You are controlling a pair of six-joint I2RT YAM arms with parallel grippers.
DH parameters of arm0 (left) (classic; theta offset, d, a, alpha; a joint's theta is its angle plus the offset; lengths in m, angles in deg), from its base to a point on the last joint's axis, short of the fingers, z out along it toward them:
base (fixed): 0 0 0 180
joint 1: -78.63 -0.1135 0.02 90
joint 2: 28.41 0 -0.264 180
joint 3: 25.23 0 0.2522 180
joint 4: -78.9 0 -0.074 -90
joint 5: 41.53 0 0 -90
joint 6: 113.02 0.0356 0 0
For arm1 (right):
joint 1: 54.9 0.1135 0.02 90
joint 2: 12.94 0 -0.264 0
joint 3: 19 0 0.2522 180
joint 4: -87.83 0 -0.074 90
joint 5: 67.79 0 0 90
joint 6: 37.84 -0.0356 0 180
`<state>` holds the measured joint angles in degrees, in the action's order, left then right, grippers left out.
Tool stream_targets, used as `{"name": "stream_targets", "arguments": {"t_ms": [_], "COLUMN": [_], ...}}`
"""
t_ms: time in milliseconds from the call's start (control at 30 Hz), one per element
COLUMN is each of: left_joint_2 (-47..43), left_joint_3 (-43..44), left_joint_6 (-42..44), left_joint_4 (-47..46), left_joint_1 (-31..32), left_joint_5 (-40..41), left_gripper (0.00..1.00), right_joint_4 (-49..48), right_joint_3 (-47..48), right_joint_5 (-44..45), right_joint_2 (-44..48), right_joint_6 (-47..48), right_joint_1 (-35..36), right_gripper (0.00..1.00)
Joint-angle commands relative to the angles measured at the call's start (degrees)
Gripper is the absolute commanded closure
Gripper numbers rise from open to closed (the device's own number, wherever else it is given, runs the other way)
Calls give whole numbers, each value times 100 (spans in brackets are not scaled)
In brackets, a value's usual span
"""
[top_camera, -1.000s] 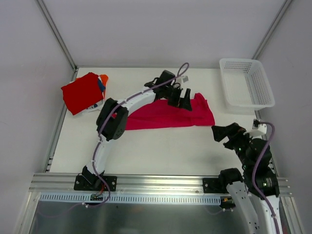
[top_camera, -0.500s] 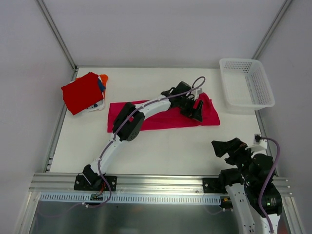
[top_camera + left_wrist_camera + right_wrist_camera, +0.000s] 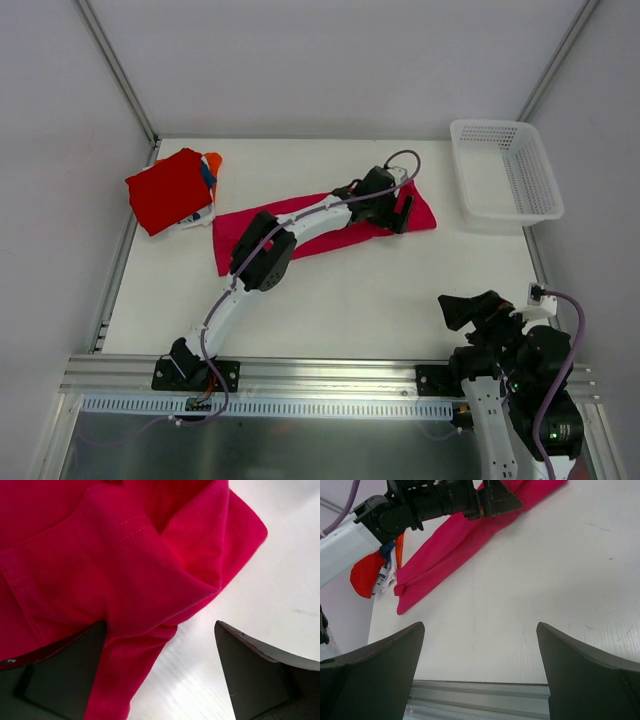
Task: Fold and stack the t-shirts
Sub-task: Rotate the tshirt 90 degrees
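Magenta t-shirt (image 3: 235, 232) lies as a long strip; red t-shirt (image 3: 168, 190) tops a seemingly folded stack (image 3: 210, 166).

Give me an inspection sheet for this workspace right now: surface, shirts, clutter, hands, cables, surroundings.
Surface: white table, a few faint marks.
Job's things: magenta-pink cloth t-shirt folded to a long strip across the middle; plain red folded t-shirt tops a stack at far left, orange, blue and white edges beneath.
Clutter: white plastic mesh basket, far right.
Hands: left hand open at the strip's right end, one finger against the cloth; right hand open over bare table, near right.
Cables: purple cable along left arm, another along right arm.
Surroundings: pale walls, aluminium frame posts, aluminium rail at near edge.
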<state>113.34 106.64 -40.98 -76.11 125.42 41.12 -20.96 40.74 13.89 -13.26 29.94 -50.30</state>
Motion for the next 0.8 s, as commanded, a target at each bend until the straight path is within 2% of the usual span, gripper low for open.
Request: {"name": "stream_targets", "arguments": {"t_ms": [0,133,367,400,433,500,633,700,767], "left_joint_2": [-192,-69,818,801,749,521,-242,-1059,-1988], "left_joint_3": [89,485,2381,2419,2376,2226,1972,1227,211], "left_joint_6": [20,-94,-15,-6,11,-24,-323,-227,-7], "left_joint_4": [442,442,372,206,-300,-734,-1060,-1350,-1613], "left_joint_1": [-721,-1329,-2173,-2234,-2331,-2419,-2508,-2446,-2341], "left_joint_5": [700,657,639,613,621,499,-133,-424,-233], "left_gripper": [6,1,1,1,1,1,1,1,1], "right_joint_4": [179,275,372,389,407,372,-65,-539,-962], "right_joint_3": [122,78,-27,-45,-97,-168,-632,-896,-1238], "right_joint_5": [-126,-100,-39,-30,-21,-30,-275,-651,-916], "right_joint_2": [445,471,454,462,471,524,533,402,243], "right_joint_6": [95,112,244,253,244,209,51,-158,-379], "right_joint_1": [-73,-91,-126,-135,-135,-144,-196,-231,-232], "right_gripper": [1,0,1,1,1,0,1,1,1]}}
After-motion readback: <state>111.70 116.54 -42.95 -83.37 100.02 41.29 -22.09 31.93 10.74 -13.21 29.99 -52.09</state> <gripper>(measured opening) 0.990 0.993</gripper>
